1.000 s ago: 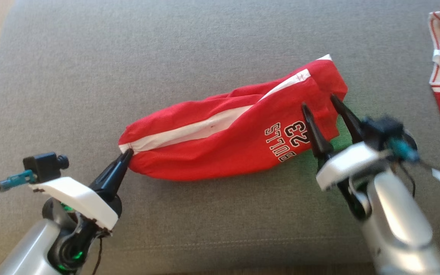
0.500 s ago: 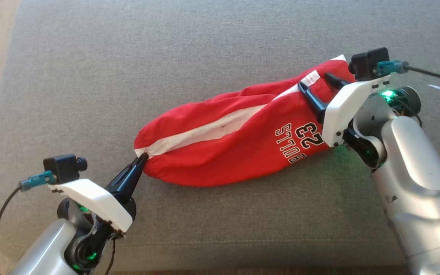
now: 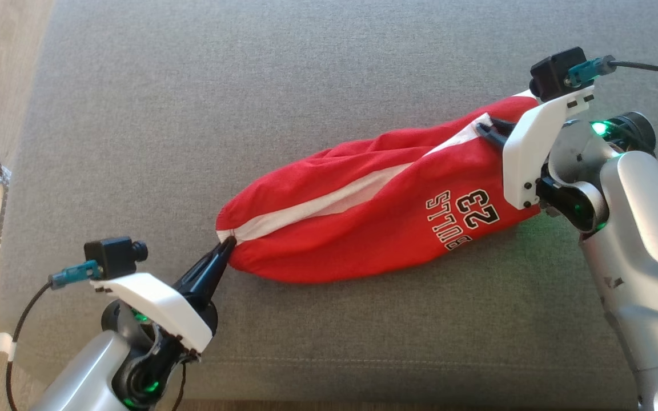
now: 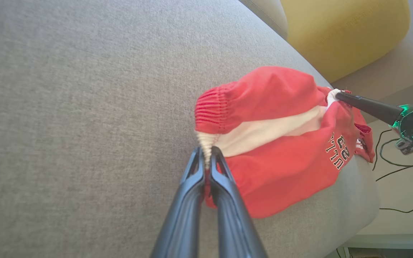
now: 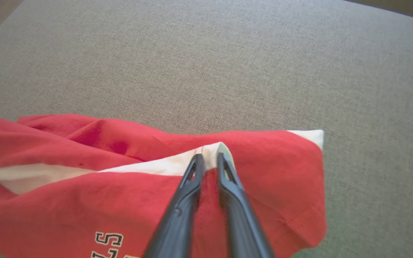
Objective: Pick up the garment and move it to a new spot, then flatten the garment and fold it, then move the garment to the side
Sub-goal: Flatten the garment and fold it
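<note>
- Right gripper [image 3: 486, 127] has swung from the near side of the shorts [image 3: 374, 228] to their far right hem, its fingers narrowed from wide onto the white stripe.
- Left gripper [image 3: 227, 245] stays pinched on the ribbed waistband, near left.
- One soft red pair lies stretched across the grey woven cushion [image 3: 249, 85].

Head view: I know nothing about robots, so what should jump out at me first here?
Bright red shorts with a white stripe lie stretched across the grey cushion, mid-picture. The left gripper pinches their gathered end at lower left, and the right gripper nips the stripe's end at upper right.
</note>
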{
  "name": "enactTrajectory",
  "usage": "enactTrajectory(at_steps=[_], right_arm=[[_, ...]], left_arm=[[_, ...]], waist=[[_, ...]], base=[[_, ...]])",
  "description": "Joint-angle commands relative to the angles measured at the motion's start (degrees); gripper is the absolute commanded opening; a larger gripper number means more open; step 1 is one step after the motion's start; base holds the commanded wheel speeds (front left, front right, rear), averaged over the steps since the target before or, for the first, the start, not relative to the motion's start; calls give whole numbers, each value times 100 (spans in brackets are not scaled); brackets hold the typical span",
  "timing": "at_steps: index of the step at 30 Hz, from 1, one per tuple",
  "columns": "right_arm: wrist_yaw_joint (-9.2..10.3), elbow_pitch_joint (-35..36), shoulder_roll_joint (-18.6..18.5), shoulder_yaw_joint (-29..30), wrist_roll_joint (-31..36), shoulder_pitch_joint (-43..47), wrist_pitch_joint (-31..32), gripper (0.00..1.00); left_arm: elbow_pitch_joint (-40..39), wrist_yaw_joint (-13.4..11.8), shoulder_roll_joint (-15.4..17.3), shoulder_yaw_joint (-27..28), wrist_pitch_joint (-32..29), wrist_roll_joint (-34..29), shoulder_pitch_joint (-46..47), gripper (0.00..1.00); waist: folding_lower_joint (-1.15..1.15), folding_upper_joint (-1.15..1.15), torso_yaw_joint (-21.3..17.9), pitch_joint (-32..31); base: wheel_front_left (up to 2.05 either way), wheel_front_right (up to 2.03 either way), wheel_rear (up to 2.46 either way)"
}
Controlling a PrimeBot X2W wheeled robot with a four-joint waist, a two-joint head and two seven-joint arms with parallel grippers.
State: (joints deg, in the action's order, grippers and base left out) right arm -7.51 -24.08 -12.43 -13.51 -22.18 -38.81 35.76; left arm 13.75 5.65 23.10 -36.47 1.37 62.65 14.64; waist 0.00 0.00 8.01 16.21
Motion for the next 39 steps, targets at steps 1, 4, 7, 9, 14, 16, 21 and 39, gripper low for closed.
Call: enactTrajectory(at_steps=[1, 4, 7, 9, 14, 16, 21, 39], right_arm=[[2, 263, -15, -96, 74, -182, -52, 0], [2, 321, -35, -86, 112, -215, -217, 0], [2, 357, -43, 3, 140, -267, -525, 0], [2, 362, -65, 76, 143, -314, -714, 0], [2, 355, -104, 498, 55, -552, -1212, 0], [2, 331, -121, 691, 68, -755, -1424, 0], [2, 53, -57, 1084, 317, -1703, -2109, 0], [2, -907, 140, 1393, 930, -3842, -5052, 0]], left_arm=[[-68, 44, 129, 211, 67, -13, 312, 0], [-37, 53, 138, 229, 124, -26, 331, 0], [-61, 73, 135, 312, 251, 8, 378, 0], [-135, 91, 118, 422, 311, 113, 475, 0], [-427, 129, 150, 704, 194, 362, 1171, 0], [-514, 137, 172, 777, 17, 416, 1646, 0], [-256, 149, 218, 833, -303, 32, 3326, 0], [1027, 182, -82, 147, 1359, -1423, 6228, 0]], waist=[[0, 0, 30, -9], [0, 0, 29, -47], [0, 0, -13, -135], [0, 0, -57, -188], [0, 0, -238, -274], [0, 0, -345, -257], [0, 0, -710, 56], [0, 0, -1034, 1479]], base=[[0, 0, 0], [0, 0, 0], [0, 0, 0], [0, 0, 0], [0, 0, 0], [0, 0, 0], [0, 0, 0], [0, 0, 0]])
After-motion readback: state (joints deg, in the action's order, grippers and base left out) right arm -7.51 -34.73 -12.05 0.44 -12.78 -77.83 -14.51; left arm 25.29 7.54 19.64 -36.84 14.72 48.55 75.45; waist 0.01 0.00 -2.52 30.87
